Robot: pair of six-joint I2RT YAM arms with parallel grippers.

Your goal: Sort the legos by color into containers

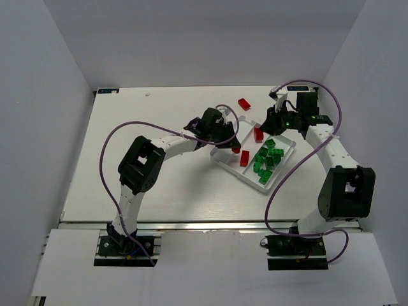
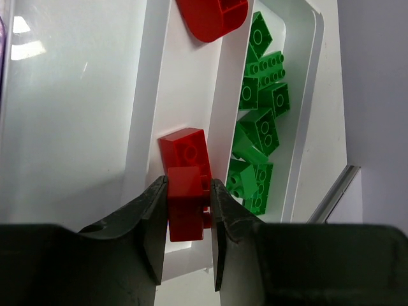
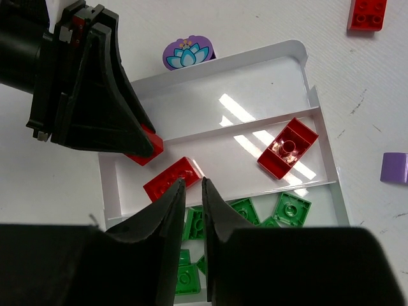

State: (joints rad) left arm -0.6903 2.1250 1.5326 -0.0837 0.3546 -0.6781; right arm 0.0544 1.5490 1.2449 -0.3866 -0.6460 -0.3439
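Observation:
The white tray [image 1: 237,173] has three long compartments. The middle one holds a red lego lying flat [image 3: 172,178] and an upturned red one [image 3: 287,148]. The far-right one holds several green legos [image 1: 268,159], which also show in the left wrist view [image 2: 261,127]. The third compartment [image 3: 210,95] is bare. My left gripper [image 2: 188,191] is shut on a red lego [image 2: 186,210], low over the near end of the middle compartment, just above another red lego [image 2: 185,150]. My right gripper [image 3: 193,185] hovers above the tray, its jaws nearly together with nothing between them.
A red lego [image 1: 244,103] lies on the table beyond the tray. A purple lego [image 3: 395,167] lies to the tray's right. A purple piece with a lotus print [image 3: 187,54] stands against the tray's outer wall. White walls enclose the table.

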